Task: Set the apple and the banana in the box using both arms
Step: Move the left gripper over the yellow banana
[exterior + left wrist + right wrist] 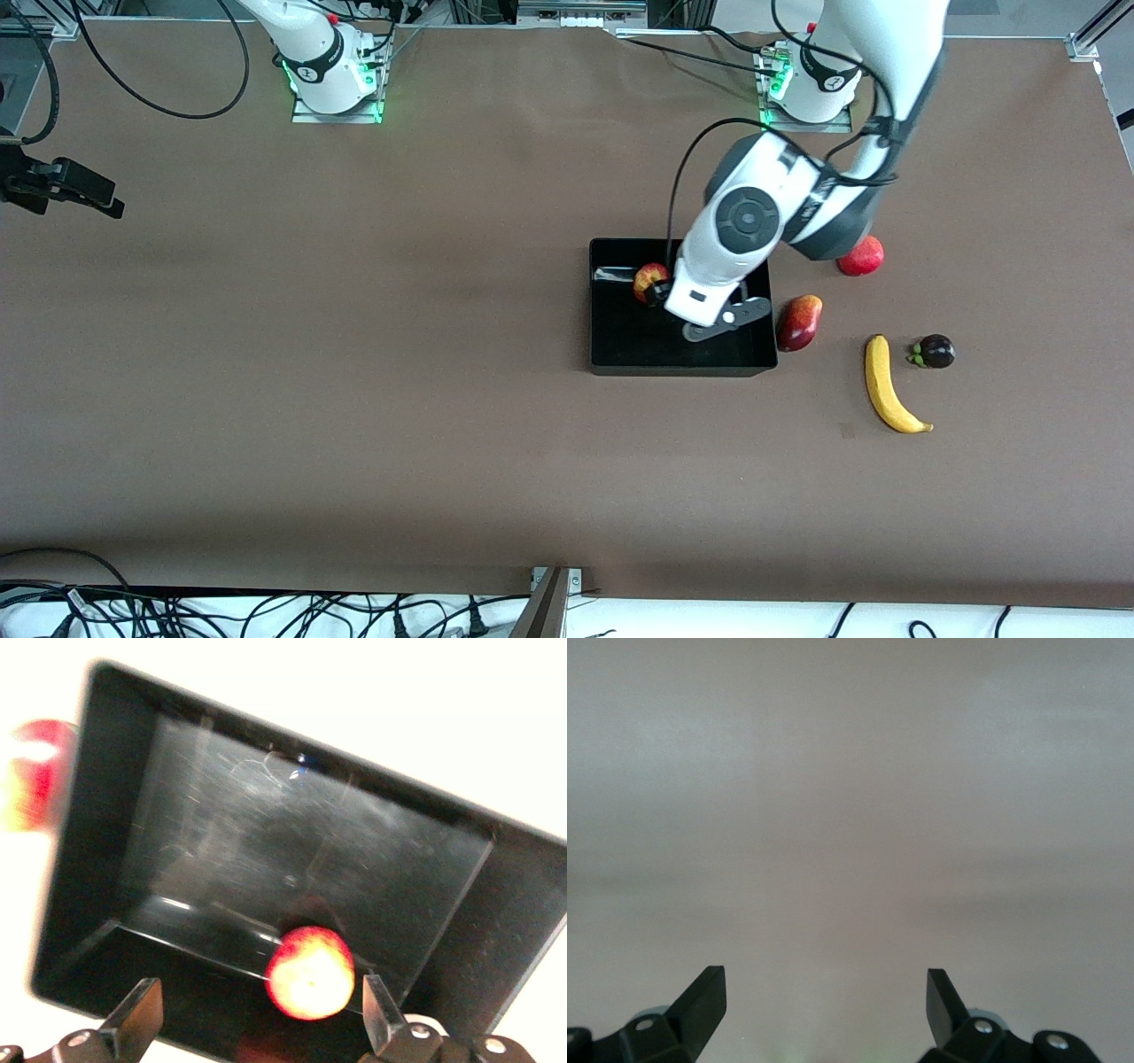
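The apple [310,973] is loose in the box [611,354], well below the left gripper's [257,1014] spread, empty fingers; the right gripper [824,1001], wide open and empty, waits well apart from the box.

Apple [650,280]: red, mottled yellow. Box [611,350]: glossy black. Banana [887,387]: plain yellow, on the brown table [354,399].

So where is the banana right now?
The banana lies on the table, outside the box, beside a small dark purple fruit, toward the left arm's end.
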Robot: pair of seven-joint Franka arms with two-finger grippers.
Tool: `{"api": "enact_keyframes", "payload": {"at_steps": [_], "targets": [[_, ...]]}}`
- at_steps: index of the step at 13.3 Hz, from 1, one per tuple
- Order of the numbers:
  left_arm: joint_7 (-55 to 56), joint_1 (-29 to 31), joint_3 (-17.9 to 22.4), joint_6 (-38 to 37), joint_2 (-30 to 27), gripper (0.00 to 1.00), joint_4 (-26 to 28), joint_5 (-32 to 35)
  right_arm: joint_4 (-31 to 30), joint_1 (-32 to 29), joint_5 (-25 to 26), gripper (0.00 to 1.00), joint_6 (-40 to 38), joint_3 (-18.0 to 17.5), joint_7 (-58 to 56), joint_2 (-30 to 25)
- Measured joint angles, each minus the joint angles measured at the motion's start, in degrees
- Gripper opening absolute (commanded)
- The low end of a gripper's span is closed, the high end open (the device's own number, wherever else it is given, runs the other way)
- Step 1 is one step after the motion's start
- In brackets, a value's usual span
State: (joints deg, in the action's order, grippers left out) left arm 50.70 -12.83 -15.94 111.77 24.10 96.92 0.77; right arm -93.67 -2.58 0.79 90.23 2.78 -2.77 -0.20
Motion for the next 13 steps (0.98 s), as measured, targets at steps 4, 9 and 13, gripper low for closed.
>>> {"api": "enact_keyframes", "payload": {"at_steps": [4, 9, 13], "targets": [[-11.5, 10.7, 0.1, -3.1, -0.4, 1.00, -4.2, 0.0, 0.0, 0.0, 0.0, 1.00, 0.0, 0.0, 0.0, 0.0], [-26.0, 18.1, 1.8, -3.1, 1.2, 1.00, -4.2, 0.5, 0.0, 0.0, -0.1, 1.00, 0.0, 0.0, 0.0, 0.0], [-33.5, 22.2, 2.1, 0.0, 4.5, 1.00, -4.1, 5.8, 0.0, 0.0, -0.1, 1.00, 0.0, 0.0, 0.0, 0.0]]}}
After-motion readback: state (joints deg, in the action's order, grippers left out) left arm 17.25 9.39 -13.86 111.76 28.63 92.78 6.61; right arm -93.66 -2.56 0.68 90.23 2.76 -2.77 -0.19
